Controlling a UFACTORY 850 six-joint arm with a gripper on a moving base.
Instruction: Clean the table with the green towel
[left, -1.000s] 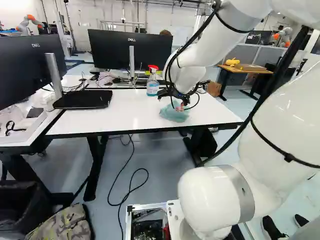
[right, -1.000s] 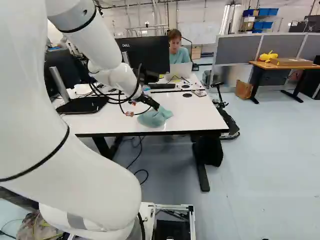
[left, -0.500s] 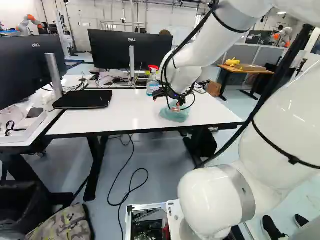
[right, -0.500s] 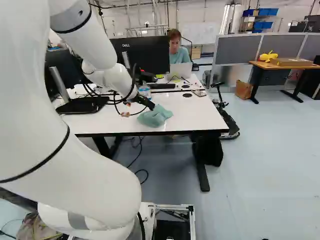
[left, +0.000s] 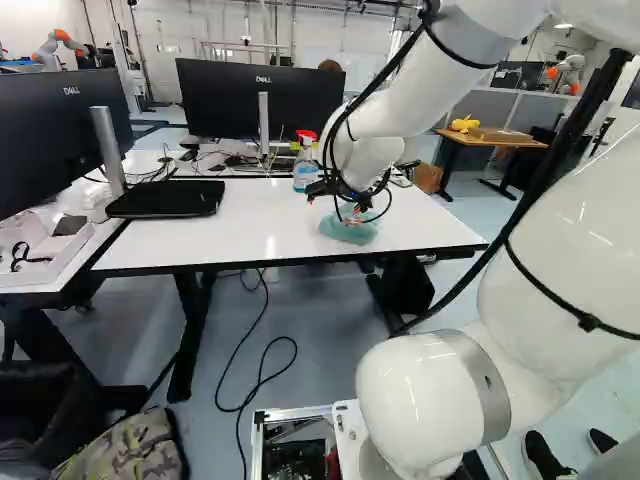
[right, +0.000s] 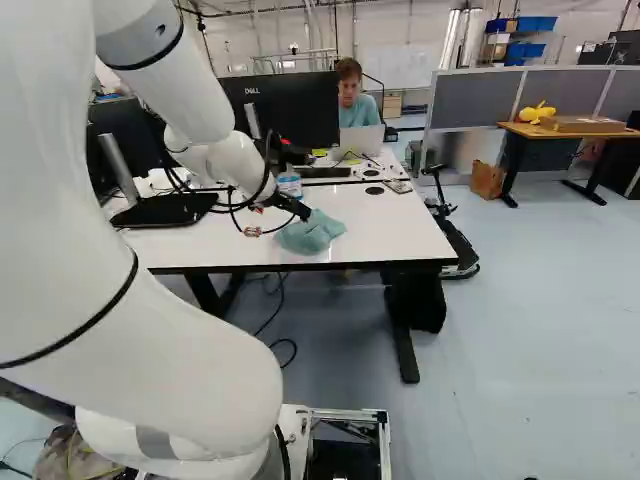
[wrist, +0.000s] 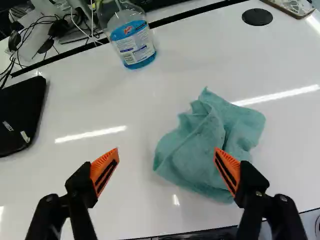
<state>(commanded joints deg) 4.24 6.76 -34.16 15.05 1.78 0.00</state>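
Black and flat, the first monitor on silver metal stand (left: 60, 145) is well to the left of the crumpled green cloth towel (left: 348, 230) in the left base view. Next comes the second black monitor (left: 240, 100), farther back than the towel and also to its left. Behind the towel, a little to the left, stands upright the clear plastic spray bottle with blue liquid and red head (left: 305, 172). The black gripper with orange pads (left: 336, 204) is just by the towel; its two fingers are wide apart, and in the wrist view one finger overlaps the towel, the other is over the white smooth table (left: 220, 235) beside it. Whether the pad touches the cloth, I cannot tell. The towel lies on this table, near the front edge. Behind and right of it is the round black disc (right: 375, 190) in the tabletop.
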